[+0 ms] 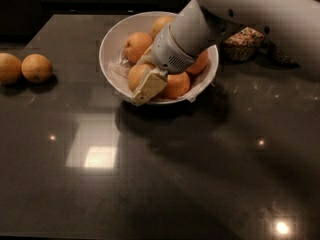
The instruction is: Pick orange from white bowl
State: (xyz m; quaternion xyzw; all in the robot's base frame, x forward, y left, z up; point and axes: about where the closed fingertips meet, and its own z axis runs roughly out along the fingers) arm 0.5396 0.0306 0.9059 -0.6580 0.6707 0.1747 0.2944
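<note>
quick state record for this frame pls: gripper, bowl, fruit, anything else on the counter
gripper: down inside the white bowl, front-left side, against an orange
bowl contents: several more oranges on a crinkled white liner
outside bowl: two loose oranges at the counter's left edge
behind bowl: jar of grains, to the right
counter: dark, glossy

Orange (134, 76): round, dull yellowish-orange skin; lies at the near-left of the pile inside the white bowl, its right side hidden behind the hand.
White bowl (111, 45): wide, round, with smooth sloping sides; a crinkled white liner shows along the near rim; stands upright on the dark table (150, 179), several oranges heaped in it.
Hand (148, 85): cream-coloured, reaching down into the bowl by the near rim, against the orange.
</note>
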